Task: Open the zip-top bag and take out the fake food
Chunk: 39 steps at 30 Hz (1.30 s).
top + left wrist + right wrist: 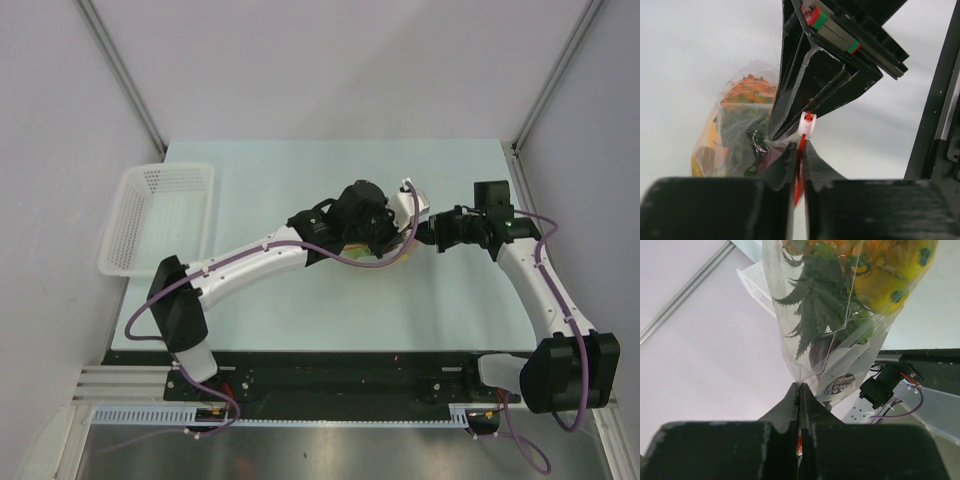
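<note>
From above, the left gripper (386, 240) and the right gripper (428, 236) meet nose to nose over the middle of the pale green table (300, 310). The small clear crinkly plastic bag with an orange-red zip strip (392, 257) is held between them. A white plastic basket with holes (150, 215) sits well apart on the left.

In the left wrist view, the left fingers are squeezed tight on the red zip strip. The right fingers come in from above and pinch the bag too, just beside a little white slider (806, 126). It is hard to tell if they hold the slider itself. The colourful plastic toy food (742, 100) is all inside the bag.

In the right wrist view, the right fingers are pressed tight on the thin bag edge. A green leafy crown (812, 305) and a yellow piece (890, 280) show above them.

To do this well, I think both should grip hard and pull apart slowly and straight. Then the mouth opens and the plastic does not slip or rip.
</note>
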Available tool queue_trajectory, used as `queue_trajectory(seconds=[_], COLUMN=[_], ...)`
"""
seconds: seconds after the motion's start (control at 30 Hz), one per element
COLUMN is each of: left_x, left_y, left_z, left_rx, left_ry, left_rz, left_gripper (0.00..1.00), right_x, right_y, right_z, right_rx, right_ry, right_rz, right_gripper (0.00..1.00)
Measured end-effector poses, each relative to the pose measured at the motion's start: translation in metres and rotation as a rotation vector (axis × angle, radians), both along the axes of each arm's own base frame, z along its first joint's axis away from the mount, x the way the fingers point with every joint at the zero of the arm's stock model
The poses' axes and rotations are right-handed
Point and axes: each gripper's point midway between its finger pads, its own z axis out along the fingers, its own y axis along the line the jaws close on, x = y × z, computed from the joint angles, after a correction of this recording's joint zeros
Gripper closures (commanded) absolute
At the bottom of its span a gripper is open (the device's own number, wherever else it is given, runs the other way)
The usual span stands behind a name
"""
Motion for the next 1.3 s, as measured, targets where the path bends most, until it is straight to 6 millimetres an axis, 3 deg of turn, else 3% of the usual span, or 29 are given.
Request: queue_trajectory(seconds=[0.07, 0.2, 0.27, 0.3, 0.4, 0.5, 0.7, 0.83, 0.97, 1.1, 1.3], left_x=[0.002, 0.004, 0.006, 0.007, 0.012, 0.015, 0.021, 0.027, 0.033, 0.036, 0.045], left_y=[-0.002, -0.001, 0.001, 0.001, 0.005, 0.009, 0.013, 0.022, 0.032, 0.042, 0.053], left_z=[-0.002, -0.002, -0.002, -0.002, 0.000, 0.004, 0.016, 0.014, 0.018, 0.023, 0.026], left_rx=[0.008, 0.013, 0.016, 0.015, 0.013, 0.005, -0.023, -0.034, -0.054, -0.085, -0.125], left_ry=[0.005, 0.001, -0.002, -0.003, -0.007, -0.009, 0.007, 0.054, 0.103, 0.157, 0.215], left_rz=[0.002, 0.010, 0.018, 0.022, 0.035, 0.041, 0.026, 0.016, -0.005, -0.041, -0.068], left_gripper=[1.00, 1.00, 1.00, 1.00, 1.00, 1.00, 1.00, 1.00, 1.00, 1.00, 1.00], right_x=[0.001, 0.002, 0.003, 0.005, 0.010, 0.012, 0.022, 0.026, 0.026, 0.012, 0.028], right_y=[-0.001, -0.005, -0.009, -0.013, -0.021, -0.027, -0.046, -0.048, -0.031, -0.008, -0.002], right_z=[0.000, 0.001, 0.006, 0.012, 0.030, 0.042, 0.031, 0.017, 0.019, 0.024, 0.012], right_rx=[-0.008, -0.028, -0.054, -0.073, -0.120, -0.172, -0.315, -0.401, -0.528, -0.596, -0.673], right_ry=[-0.002, -0.012, -0.039, -0.059, -0.140, -0.242, -0.470, -0.612, -0.845, -1.094, -1.253], right_rz=[-0.008, -0.003, 0.013, 0.022, 0.046, 0.092, 0.204, 0.308, 0.468, 0.629, 0.752], right_gripper=[1.00, 0.64, 0.53, 0.43, 0.24, 0.14, 0.12, 0.12, 0.12, 0.14, 0.24])
